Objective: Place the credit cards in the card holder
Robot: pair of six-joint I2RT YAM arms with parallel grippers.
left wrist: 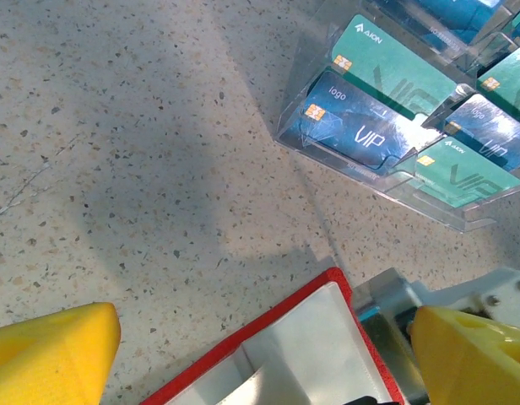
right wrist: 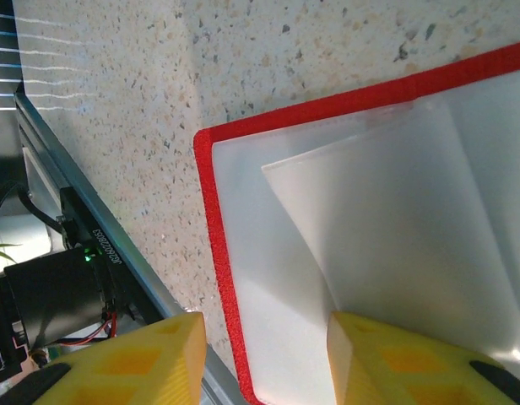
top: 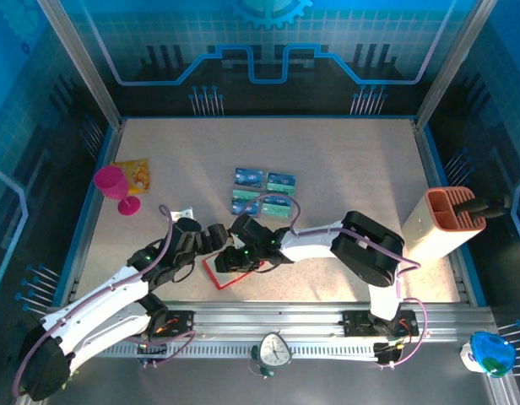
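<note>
The card holder [top: 216, 278] is red and lies open near the table's front edge, its white inner pockets [right wrist: 387, 219] facing up. The credit cards [top: 264, 192], blue and teal-green, sit in a clear sectioned tray [left wrist: 429, 207] just behind it. My left gripper [left wrist: 264, 319] stands wide open above the holder's far corner [left wrist: 327, 283], with nothing gripped. My right gripper [right wrist: 264, 325] is open, straddling the holder's red edge [right wrist: 218, 253]. One of its yellow fingers [right wrist: 412, 363] sits over the white inner leaf. In the top view both grippers [top: 216, 240] [top: 239, 257] meet over the holder.
A pink goblet [top: 115, 187] and a yellow-orange packet [top: 133, 171] stand at the left. An orange-brown slotted organizer [top: 446, 224] stands at the right edge. The metal front rail [right wrist: 100, 245] runs close beside the holder, with a small clock [top: 274, 349] on it.
</note>
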